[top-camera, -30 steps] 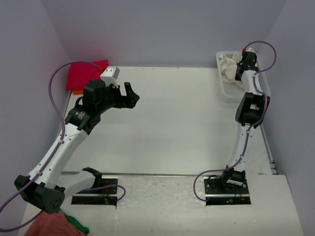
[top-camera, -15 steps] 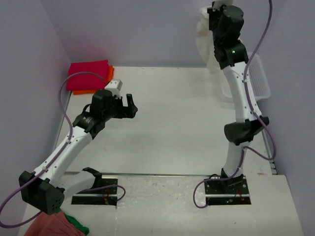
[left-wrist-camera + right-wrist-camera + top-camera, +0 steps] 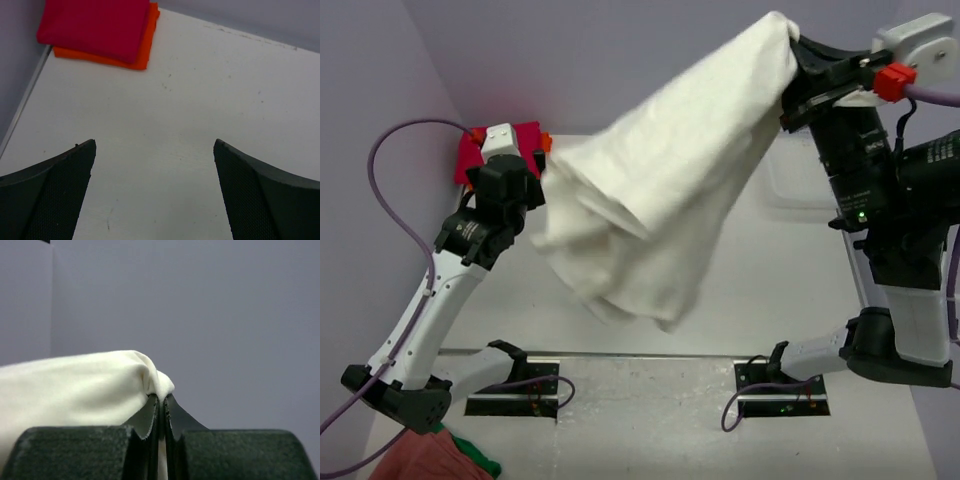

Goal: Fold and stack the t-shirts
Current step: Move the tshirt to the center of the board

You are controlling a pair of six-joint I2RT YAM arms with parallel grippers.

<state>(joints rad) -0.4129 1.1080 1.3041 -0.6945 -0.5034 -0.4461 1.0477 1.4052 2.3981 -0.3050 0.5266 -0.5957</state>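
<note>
The right gripper [image 3: 798, 45] is high in the upper right of the overhead view, its jaws pressed together on a small pinch of the cream-white shirt [image 3: 660, 190]. The right wrist view confirms it: a fold of pale cloth is squeezed between the two dark fingers with no gap between them. Which part of the shirt that pinch is, a shoulder or a hem, cannot be told from here.

From that pinch the shirt spreads out and down across the middle of the frame. Its long axis runs on a diagonal from upper right to lower centre-left, with the loose, bunched end lowest. It hangs in the air over the table [image 3: 740, 290]; the low end looks clear of the surface, though the overhead angle makes that uncertain.

The left gripper [image 3: 154, 142] is spread wide and holds nothing. Its wrist view shows only bare table between the fingers, with the folded magenta shirt [image 3: 95, 22] lying on the orange shirt [image 3: 145, 55] in the upper left corner. None of the white cloth is in that view, so the gripper points toward the stack and not at the hanging shirt.

In the overhead view the shirt's free left edge lies just to the right of the left arm, which is by far the nearer arm to the loose end. My judgement is that spreading the shirt flat calls for that arm to turn right and take that edge.
</note>
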